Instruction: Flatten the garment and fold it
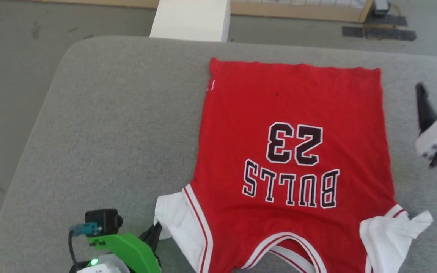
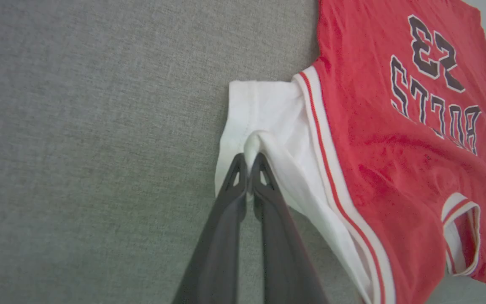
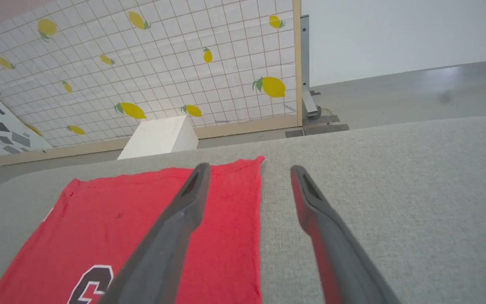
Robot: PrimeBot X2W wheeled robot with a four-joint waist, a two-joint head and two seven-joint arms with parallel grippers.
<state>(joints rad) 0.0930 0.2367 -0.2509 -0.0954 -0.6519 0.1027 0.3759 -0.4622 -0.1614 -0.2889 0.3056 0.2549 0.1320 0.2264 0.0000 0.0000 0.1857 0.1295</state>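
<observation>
garment: spread flat, print side up, centre-right of the head view on the grey padded table; neckline at the bottom edge.
left gripper: fingers pinched together on a fold of the white sleeve.
right gripper: fingers spread wide, holding nothing, right edge of the head view, beside the garment.

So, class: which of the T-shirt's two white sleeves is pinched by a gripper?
The sleeve on the robot's left: the left gripper is shut on a fold of it. The other sleeve lies free, crumpled.
</observation>
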